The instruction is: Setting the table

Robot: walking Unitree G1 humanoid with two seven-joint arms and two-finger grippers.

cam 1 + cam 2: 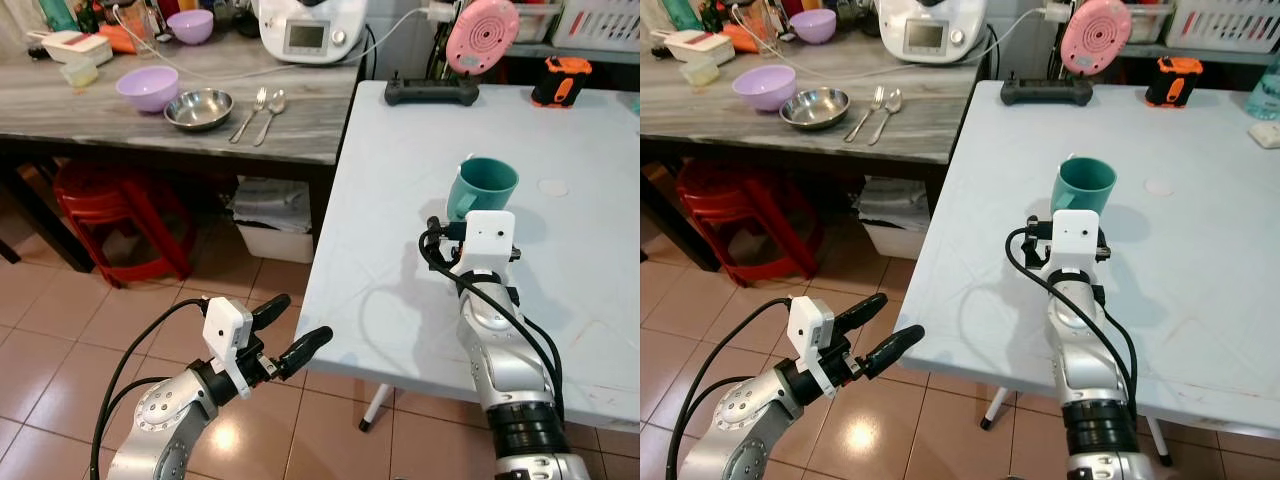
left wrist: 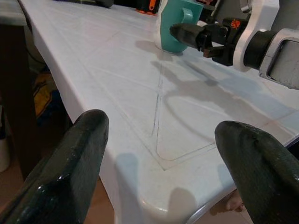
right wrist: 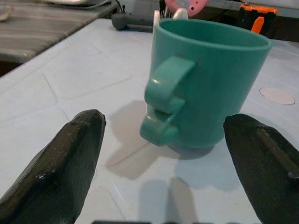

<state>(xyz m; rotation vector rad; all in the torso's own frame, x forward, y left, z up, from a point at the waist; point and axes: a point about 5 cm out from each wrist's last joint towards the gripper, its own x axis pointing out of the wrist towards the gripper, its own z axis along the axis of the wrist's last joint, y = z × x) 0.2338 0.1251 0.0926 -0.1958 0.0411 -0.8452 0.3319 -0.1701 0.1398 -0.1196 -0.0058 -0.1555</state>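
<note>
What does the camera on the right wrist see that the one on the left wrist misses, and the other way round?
The right wrist view alone shows the mug's open rim and a round white disc on the table beyond it. The left wrist view alone shows the table's near corner and the right pincer from the side, reaching toward the mug. Both show the teal mug with its handle, standing upright on the white table, between open black fingers.

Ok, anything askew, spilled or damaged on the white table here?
Nothing stands out. The teal mug stands upright on the white table, dry around it, just ahead of the open right hand. The left hand hovers off the table's edge.
</note>
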